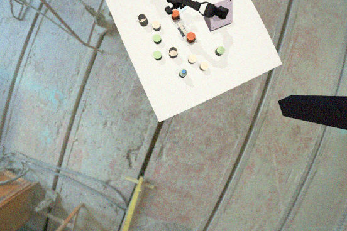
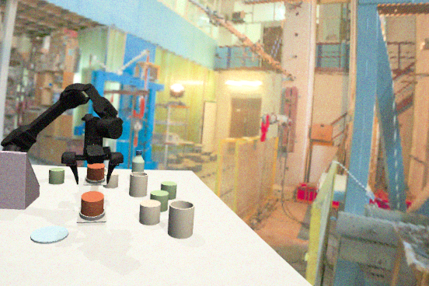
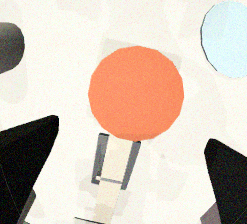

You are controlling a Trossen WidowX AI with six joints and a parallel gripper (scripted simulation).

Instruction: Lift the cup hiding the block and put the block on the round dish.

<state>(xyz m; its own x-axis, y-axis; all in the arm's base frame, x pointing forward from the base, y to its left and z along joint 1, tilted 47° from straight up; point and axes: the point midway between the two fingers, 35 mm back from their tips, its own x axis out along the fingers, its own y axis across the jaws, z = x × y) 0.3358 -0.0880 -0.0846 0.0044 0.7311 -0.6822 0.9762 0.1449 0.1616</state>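
One red-orange cup point(image 1: 175, 15) point(image 2: 92, 204) point(image 3: 135, 93) stands upright on the balance end nearer the pale blue round dish point(image 1: 183, 8) point(image 2: 50, 234) point(image 3: 233, 40). The other matching cup point(image 1: 190, 37) point(image 2: 95, 172) stands on the far end. The balance beam point(image 1: 180, 26) point(image 3: 114, 162) joins the two ends. Its tilt is hard to tell. My gripper point(image 1: 175, 9) point(image 2: 92, 183) point(image 3: 136, 136) is open and empty, pointing down above the cup nearer the dish, with a finger to either side in the wrist view. The block is not visible. The dish is bare where it shows.
Two tall grey open cylinders point(image 1: 143, 20) point(image 2: 181, 219), several beige cylinders point(image 1: 156, 26) point(image 2: 149, 212) and several green cylinders point(image 1: 156, 38) point(image 2: 159, 200) stand around the balance. A bottle point(image 1: 183, 73) point(image 2: 137, 162) stands farther out. The purple arm base point(image 1: 227, 5) point(image 2: 13, 179) is beside them.
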